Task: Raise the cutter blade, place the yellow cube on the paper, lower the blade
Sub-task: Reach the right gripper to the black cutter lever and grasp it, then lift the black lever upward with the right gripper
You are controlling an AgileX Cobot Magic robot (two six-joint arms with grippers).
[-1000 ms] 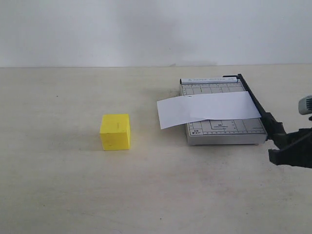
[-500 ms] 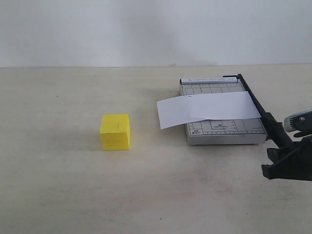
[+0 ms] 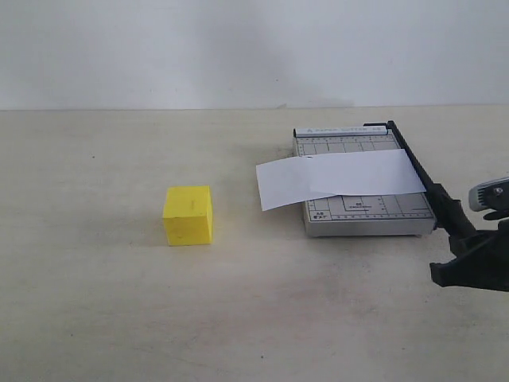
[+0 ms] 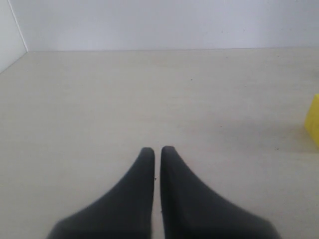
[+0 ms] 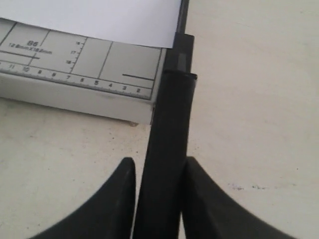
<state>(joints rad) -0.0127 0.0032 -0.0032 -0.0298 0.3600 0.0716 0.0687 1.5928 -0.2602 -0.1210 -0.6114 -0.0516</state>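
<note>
The yellow cube (image 3: 188, 215) stands alone on the table left of centre; its edge (image 4: 314, 122) shows in the left wrist view. The white paper (image 3: 338, 179) lies across the grey trimmer board (image 3: 366, 211) and overhangs its left side. The cutter blade (image 3: 413, 163) lies down along the board's right edge. Its thick black handle (image 5: 167, 149) sits between the fingers of my right gripper (image 5: 160, 162), which is shut on it (image 3: 469, 259). My left gripper (image 4: 157, 149) is shut and holds nothing, well away from the cube, and is out of the exterior view.
A pale wall rises behind the beige table (image 3: 119, 318). The trimmer board's printed ruler edge (image 5: 75, 64) faces the right wrist camera.
My right gripper has dropped lower at the handle's end and then shifted slightly right. Cube, paper and blade have not moved.
</note>
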